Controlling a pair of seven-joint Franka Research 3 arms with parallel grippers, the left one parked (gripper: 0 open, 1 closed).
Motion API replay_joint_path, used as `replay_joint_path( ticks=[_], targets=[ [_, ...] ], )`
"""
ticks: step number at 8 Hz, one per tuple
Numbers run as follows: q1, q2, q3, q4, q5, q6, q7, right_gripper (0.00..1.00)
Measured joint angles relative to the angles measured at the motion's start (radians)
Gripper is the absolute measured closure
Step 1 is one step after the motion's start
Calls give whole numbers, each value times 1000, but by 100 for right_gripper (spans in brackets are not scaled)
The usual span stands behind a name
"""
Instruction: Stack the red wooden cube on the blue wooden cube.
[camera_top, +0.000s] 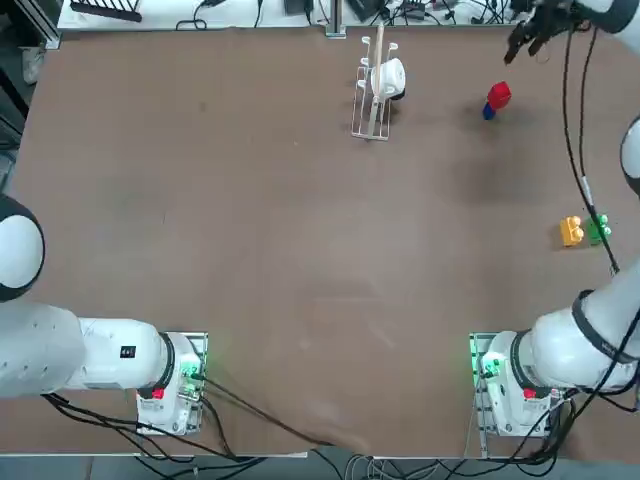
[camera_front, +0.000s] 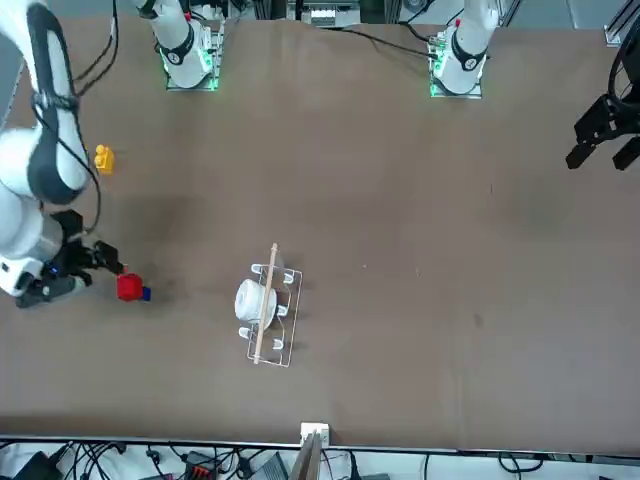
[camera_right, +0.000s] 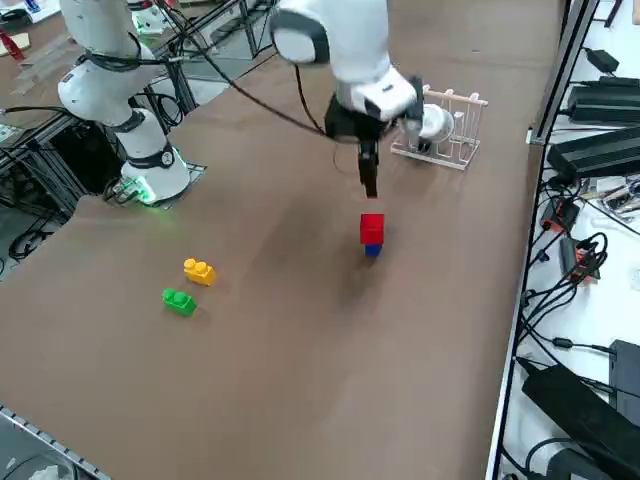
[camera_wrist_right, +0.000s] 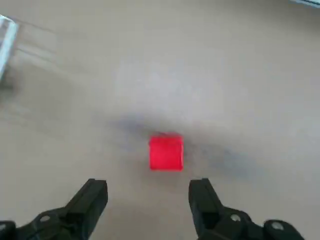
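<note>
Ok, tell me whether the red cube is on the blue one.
On: the red wooden cube sits atop the blue wooden cube; the open right gripper hangs above.

A brown table (camera_top: 250, 250) carries everything. On it rest a white wire rack (camera_top: 372, 100) holding a white cup (camera_top: 388, 78), the blue wooden cube (camera_right: 372, 249) with the red wooden cube (camera_right: 372, 228) stacked on top, and, well apart from them, a yellow studded block (camera_right: 198, 270) just beside a green studded block (camera_right: 179, 300). Both arm bases (camera_top: 505, 380) stand at the table's near edge.

Matt brown table (camera_top: 250, 250); wire rack (camera_top: 372, 100)
</note>
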Motion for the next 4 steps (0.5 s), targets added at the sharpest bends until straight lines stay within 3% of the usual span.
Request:
replay_joint_path(
  ticks=[4],
  targets=[
    [1,-96,43,195,-23,-355,215,0]
  ],
)
